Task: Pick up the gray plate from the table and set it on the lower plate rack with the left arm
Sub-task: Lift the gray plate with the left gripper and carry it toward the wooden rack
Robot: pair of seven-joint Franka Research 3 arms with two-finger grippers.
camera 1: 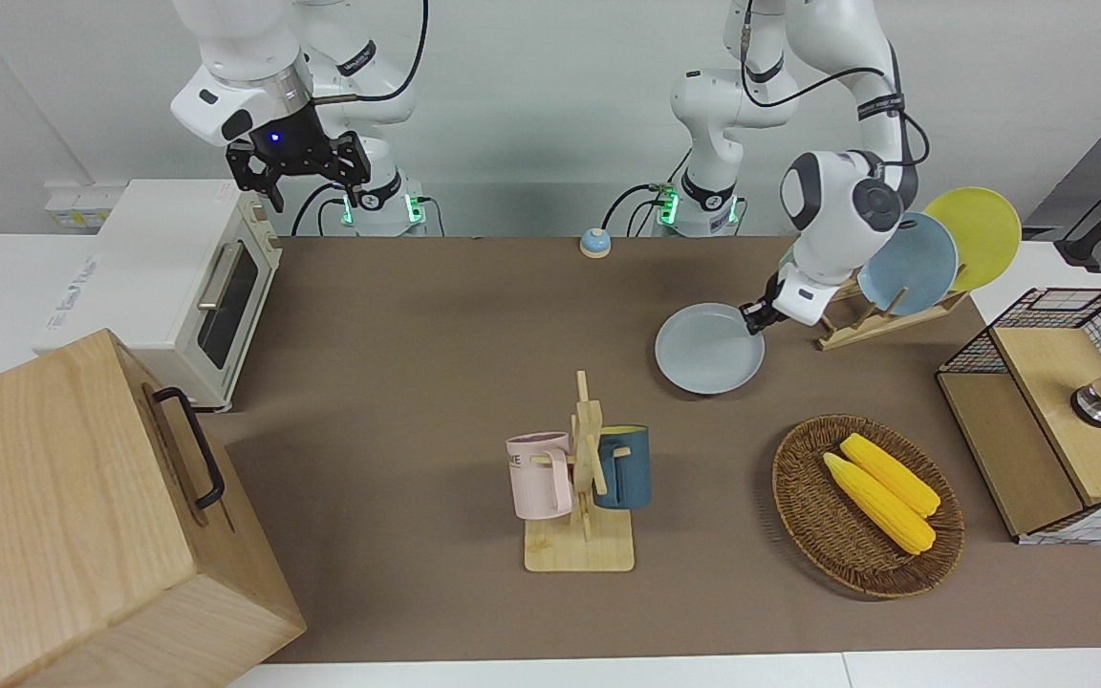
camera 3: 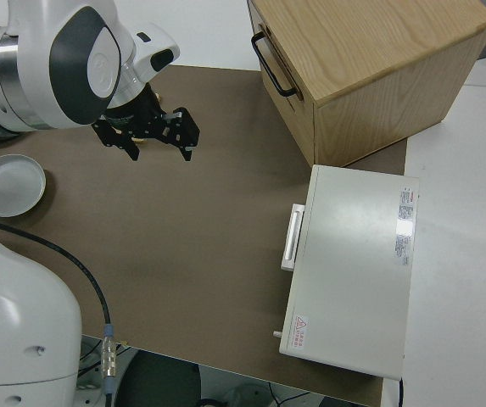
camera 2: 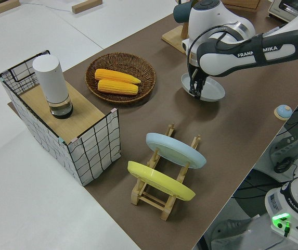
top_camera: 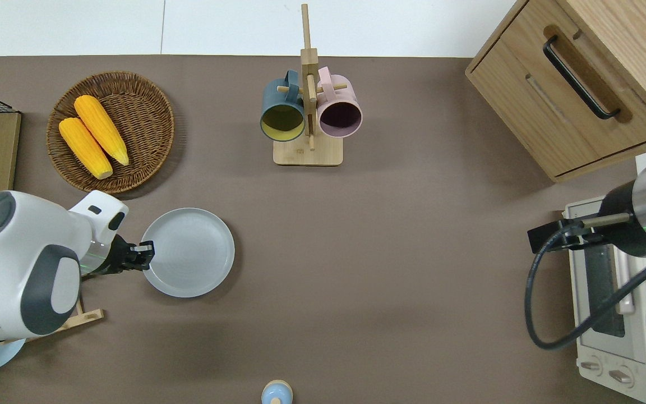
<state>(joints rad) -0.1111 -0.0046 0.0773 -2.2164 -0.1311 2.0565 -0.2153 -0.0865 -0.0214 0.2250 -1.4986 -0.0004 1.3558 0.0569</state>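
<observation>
Front view. Gray plate (camera 1: 709, 348): held above the brown table mat (camera 1: 436, 401), the landmark for this entry. Left gripper (camera 1: 757, 316): at the plate's rim on the side toward the lower plate rack (camera 1: 871, 320); its fingers are closed on the rim. The rack stands just beside the plate, toward the left arm's end of the table, and holds a blue plate (camera 1: 914, 264) and a yellow plate (camera 1: 979, 235), both on edge. Wicker basket (camera 1: 804, 506): farther from the robots than the gray plate, holding two corn cobs (camera 1: 880, 490). Mug stand (camera 1: 587, 497): toward the right arm's end from the gray plate, carrying a pink mug (camera 1: 541, 475) and a dark blue mug (camera 1: 625, 466). Right gripper (camera 1: 297, 172): parked, fingers apart.

Overhead view. Gray plate (top_camera: 188, 252) empty, held up off the mat. Left gripper (top_camera: 144, 253): low at the plate's edge, fingertips closed on the rim. Wicker basket (top_camera: 149, 101) with the two cobs (top_camera: 93, 136) lies farther from the robots than the plate.

Left side view. Gray plate (camera 2: 206, 88) above the mat, the left gripper (camera 2: 195, 92) pointing down at its rim. Rack (camera 2: 162, 200): blue plate (camera 2: 175, 149) in the slot toward the gray plate, yellow plate (camera 2: 159, 180) in the next slot.

Right side view. Gray plate (camera 3: 9, 184) at the frame's edge; right gripper (camera 3: 153, 138) spread open.
</observation>
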